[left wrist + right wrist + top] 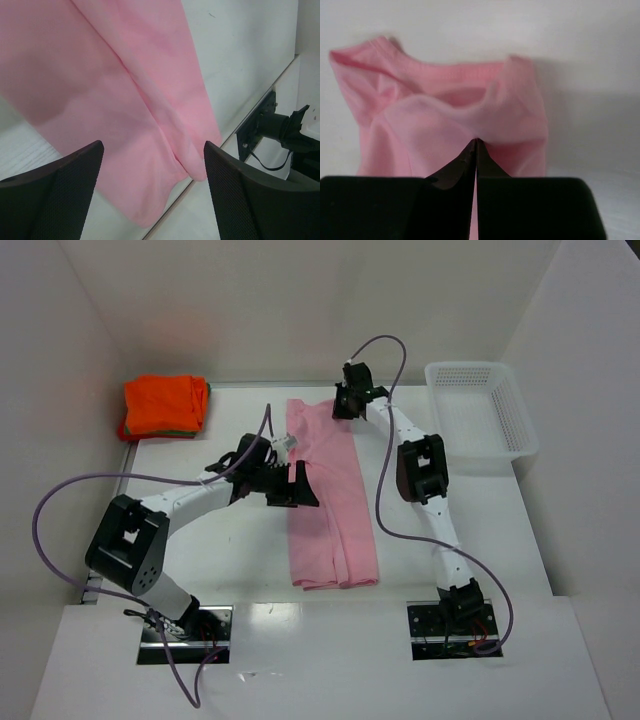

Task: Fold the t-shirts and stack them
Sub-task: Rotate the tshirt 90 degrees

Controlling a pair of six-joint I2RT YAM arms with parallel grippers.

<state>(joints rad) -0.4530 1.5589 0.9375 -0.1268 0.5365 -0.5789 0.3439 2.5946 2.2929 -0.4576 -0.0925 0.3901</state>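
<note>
A pale pink t-shirt (pixel 330 500) lies folded into a long strip down the middle of the table. My right gripper (pixel 345 405) is at its far collar end and is shut on the pink cloth (pixel 460 115), which bunches up at the fingertips. My left gripper (pixel 292 485) hovers at the strip's left edge, open and empty, with the pink shirt (pixel 125 100) and its hem below the fingers (pixel 235 185). A folded bright orange t-shirt (pixel 165 403) lies at the far left corner on a green edge (pixel 190 430).
A white plastic mesh basket (pixel 480 410) stands at the far right. White walls close in the table at the back and sides. The right arm's base (pixel 280 130) shows in the left wrist view.
</note>
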